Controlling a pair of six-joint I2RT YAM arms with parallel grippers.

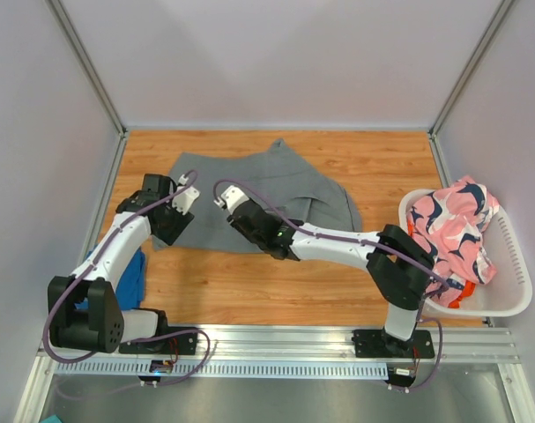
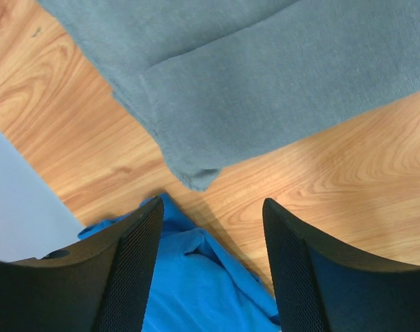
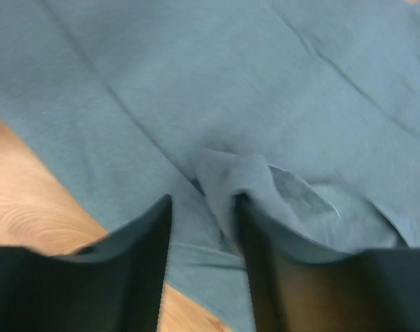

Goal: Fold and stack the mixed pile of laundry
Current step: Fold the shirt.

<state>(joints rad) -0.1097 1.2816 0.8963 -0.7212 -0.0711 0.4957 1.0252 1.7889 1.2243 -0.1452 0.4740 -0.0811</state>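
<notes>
Fingers and laundry, seen from above and from both wrists. My left fingers [image 1: 189, 188] stand part open with nothing between them. They hang just off the near-left corner of the grey garment [image 1: 276, 189]. In the left wrist view, that corner ends in a small tip lying flat on the wooden surface [image 1: 373, 167]. My right fingers [image 1: 221, 196] are parted by a narrower gap and sit low over the same garment, near the middle of its near edge. A raised pucker of grey cloth stands in the gap, toward the right-hand finger, and flat cloth shows beside it, so the fingers are not clamped on it. The grey garment lies spread across the far middle of the surface, with fold lines running through it. The blue garment [image 1: 130, 278] lies bunched at the left edge of the surface beside my left arm, apart from the grey one. The pink patterned garment [image 1: 456, 229] is heaped in the white basket [image 1: 514, 291] at the right edge. A sliver of orange cloth [image 1: 410, 231] shows at its left side.
</notes>
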